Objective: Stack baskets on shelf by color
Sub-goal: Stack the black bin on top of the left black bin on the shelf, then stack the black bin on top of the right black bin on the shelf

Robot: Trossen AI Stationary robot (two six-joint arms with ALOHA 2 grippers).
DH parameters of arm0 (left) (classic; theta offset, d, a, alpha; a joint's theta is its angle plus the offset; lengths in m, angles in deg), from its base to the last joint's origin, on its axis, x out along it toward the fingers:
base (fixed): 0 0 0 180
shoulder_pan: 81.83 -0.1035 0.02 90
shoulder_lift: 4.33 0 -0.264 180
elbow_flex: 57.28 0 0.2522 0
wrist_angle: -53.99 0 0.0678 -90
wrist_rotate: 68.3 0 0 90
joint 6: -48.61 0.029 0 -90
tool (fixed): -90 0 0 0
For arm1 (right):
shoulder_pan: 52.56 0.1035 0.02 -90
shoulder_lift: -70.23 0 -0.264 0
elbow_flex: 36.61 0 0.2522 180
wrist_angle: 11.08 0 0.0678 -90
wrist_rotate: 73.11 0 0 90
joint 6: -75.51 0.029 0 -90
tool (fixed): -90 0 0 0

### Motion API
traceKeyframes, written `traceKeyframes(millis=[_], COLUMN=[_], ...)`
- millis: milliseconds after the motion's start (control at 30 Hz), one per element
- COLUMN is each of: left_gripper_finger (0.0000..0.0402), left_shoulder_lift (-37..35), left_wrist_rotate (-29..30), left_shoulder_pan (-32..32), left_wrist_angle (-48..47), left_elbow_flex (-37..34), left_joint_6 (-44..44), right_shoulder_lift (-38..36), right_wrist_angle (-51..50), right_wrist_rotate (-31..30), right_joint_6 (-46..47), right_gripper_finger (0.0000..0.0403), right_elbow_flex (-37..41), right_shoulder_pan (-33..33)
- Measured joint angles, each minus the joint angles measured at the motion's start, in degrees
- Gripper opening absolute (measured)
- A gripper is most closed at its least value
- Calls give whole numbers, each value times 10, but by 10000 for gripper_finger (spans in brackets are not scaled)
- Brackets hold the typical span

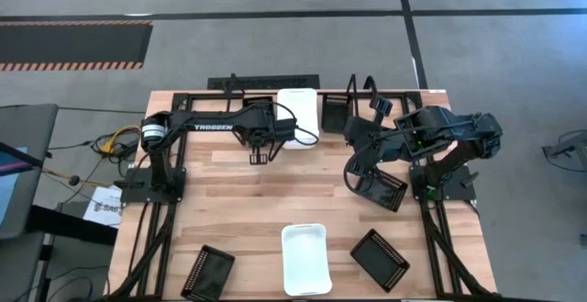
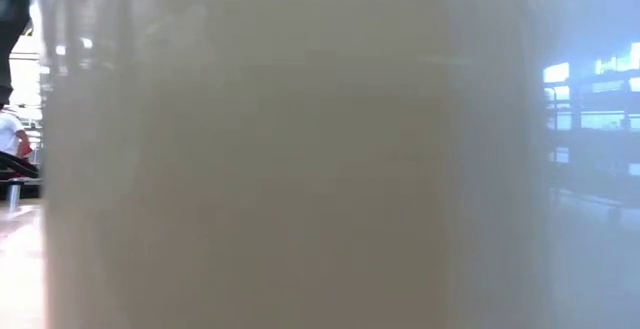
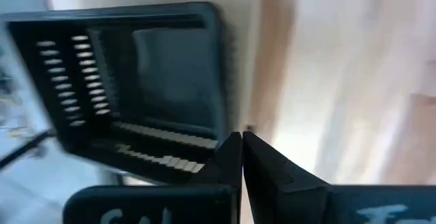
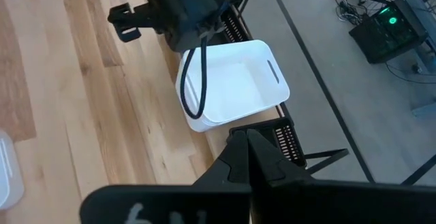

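Note:
A white basket [image 1: 298, 117] stands at the table's far edge by the shelf [image 1: 261, 83], with a black basket [image 1: 335, 109] on its right. Another black basket [image 4: 234, 25] shows on its left, mostly under my left arm. My left gripper [image 1: 259, 157] is shut over bare wood just near of that basket [image 3: 136, 81] and holds nothing. My right gripper [image 4: 246, 137] is shut and empty, raised over the far right by the black basket [image 4: 286, 141]. More baskets lie loose on the table.
A black basket [image 1: 381, 188] lies under my right arm. Along the near edge lie a black basket [image 1: 209, 270], a white basket [image 1: 305, 258] and another black basket [image 1: 378, 258]. The white one [image 2: 300, 169] fills the low view. Bare wood lies mid-table.

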Motion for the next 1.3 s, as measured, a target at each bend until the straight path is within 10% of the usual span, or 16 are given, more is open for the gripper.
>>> traceKeyframes(millis=[533, 1300], left_gripper_finger=[0, 0], left_shoulder_lift=[-44, -362], left_wrist_rotate=[-39, 147], left_shoulder_pan=[52, 147], left_wrist_angle=[-29, -98], left_elbow_flex=[0, 0], left_joint_6=[-121, -360], right_shoulder_lift=[0, -4], right_wrist_angle=[-3, -34], right_wrist_rotate=[-3, 67], right_joint_6=[2, 238], right_gripper_finger=[1, 1], right_elbow_flex=[0, 56], right_shoulder_pan=[-1, 16])
